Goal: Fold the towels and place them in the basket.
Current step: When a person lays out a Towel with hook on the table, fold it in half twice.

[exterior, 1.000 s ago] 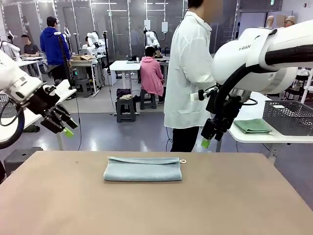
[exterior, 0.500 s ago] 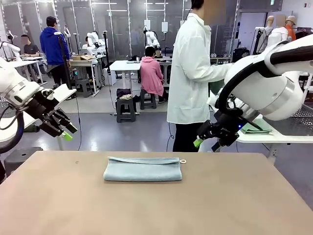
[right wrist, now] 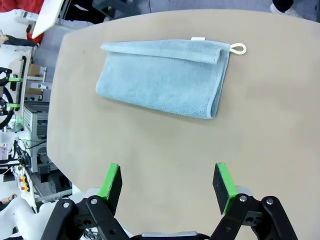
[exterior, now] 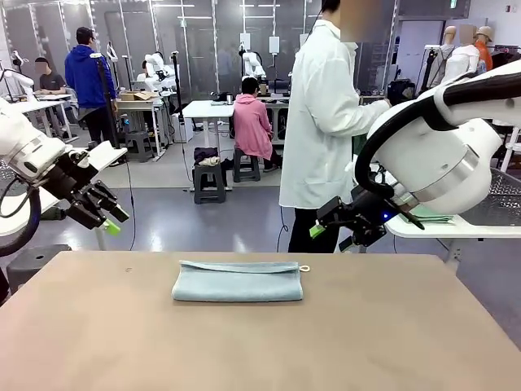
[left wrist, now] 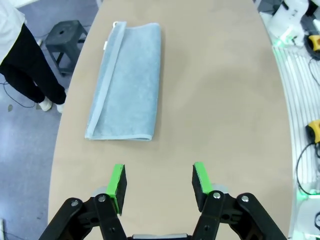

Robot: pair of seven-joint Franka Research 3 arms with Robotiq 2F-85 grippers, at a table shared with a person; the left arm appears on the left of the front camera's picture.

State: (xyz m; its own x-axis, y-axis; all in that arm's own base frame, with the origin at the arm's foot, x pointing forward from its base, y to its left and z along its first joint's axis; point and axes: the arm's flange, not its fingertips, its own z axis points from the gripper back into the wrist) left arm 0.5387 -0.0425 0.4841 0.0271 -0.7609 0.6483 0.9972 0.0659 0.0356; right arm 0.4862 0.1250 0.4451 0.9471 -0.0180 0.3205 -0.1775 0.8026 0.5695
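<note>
One folded pale blue-grey towel (exterior: 236, 281) lies flat on the tan table (exterior: 244, 350), toward the far side, its white loop (exterior: 304, 268) at the right end. My left gripper (exterior: 110, 218) hangs open in the air beyond the table's far left corner, nothing between its fingers. My right gripper (exterior: 328, 231) hovers open above the far right edge, pointing left. The left wrist view has the towel (left wrist: 127, 82) ahead of the open gripper (left wrist: 159, 182). From the right wrist the towel (right wrist: 162, 77) lies beyond the open gripper (right wrist: 167, 182). The dark mesh basket (exterior: 506, 195) stands on a side table, mostly hidden by my right arm.
A person in a white coat (exterior: 321, 122) stands just past the table's far edge, turned toward the side table on the right. A green cloth (exterior: 429, 217) lies there beside the basket. A dark stool (left wrist: 65, 35) stands off the table's edge.
My right arm has swung down and leftward, its gripper turning from pointing down to pointing left. The left gripper has barely shifted. The towel has not moved.
</note>
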